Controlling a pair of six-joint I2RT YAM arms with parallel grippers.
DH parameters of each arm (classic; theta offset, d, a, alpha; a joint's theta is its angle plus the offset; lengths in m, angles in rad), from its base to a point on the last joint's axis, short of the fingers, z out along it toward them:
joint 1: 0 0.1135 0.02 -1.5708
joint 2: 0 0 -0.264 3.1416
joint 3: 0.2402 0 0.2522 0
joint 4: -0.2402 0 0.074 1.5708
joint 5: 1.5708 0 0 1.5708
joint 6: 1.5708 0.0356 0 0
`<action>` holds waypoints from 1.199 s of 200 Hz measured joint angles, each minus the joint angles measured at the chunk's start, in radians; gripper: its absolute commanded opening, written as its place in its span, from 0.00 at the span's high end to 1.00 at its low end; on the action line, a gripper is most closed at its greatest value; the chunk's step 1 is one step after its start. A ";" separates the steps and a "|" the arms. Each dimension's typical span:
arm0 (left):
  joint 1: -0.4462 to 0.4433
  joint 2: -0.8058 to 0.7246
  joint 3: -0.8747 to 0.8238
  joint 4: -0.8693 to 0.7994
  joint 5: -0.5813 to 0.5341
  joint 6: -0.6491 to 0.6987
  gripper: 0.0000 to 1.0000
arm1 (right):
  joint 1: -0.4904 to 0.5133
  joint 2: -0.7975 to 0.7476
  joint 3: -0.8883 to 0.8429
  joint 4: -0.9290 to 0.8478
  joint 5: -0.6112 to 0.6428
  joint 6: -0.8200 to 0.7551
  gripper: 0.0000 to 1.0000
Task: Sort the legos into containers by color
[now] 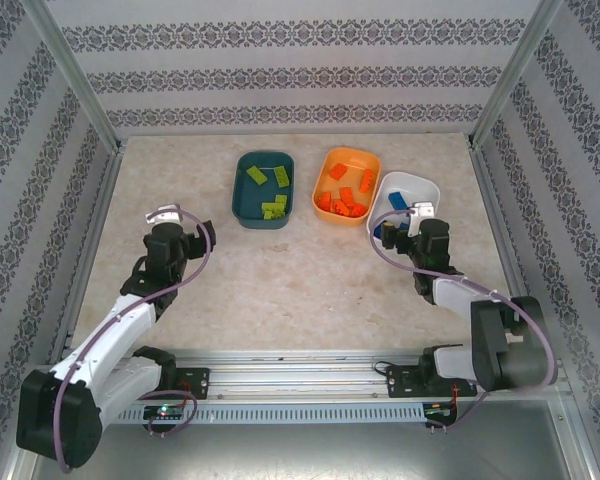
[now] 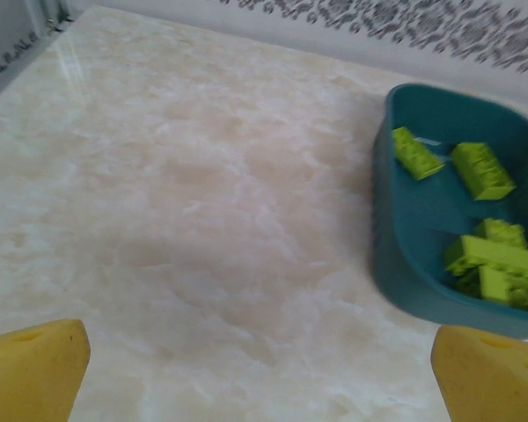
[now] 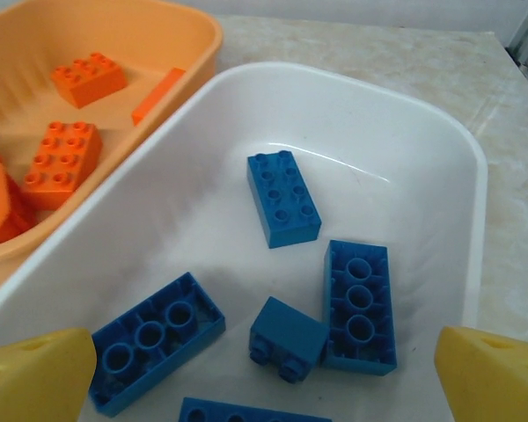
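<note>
Lime green legos (image 1: 275, 178) lie in the dark teal container (image 1: 238, 190), orange-red ones (image 1: 342, 200) in the orange container (image 1: 320, 185), blue ones (image 1: 396, 204) in the white container (image 1: 420, 180). My left gripper (image 1: 204, 233) is open over bare table, left of the teal tray (image 2: 396, 255) with its green bricks (image 2: 482, 170). My right gripper (image 1: 413, 213) hangs open above the near end of the white tray (image 3: 370, 132). Several blue bricks (image 3: 283, 198) lie loose below it, none between its fingers. The orange tray (image 3: 150, 35) with orange bricks (image 3: 88, 77) is to its left.
The three trays stand side by side at the back middle of the marble table (image 1: 280, 290). Patterned walls and metal posts (image 1: 75, 90) close in the sides and back. A metal rail (image 1: 300, 375) with both arm bases runs along the near edge.
</note>
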 measured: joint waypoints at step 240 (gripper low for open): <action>0.163 0.573 -0.105 0.708 0.121 0.319 0.00 | -0.032 0.169 -0.026 0.280 0.002 0.011 0.02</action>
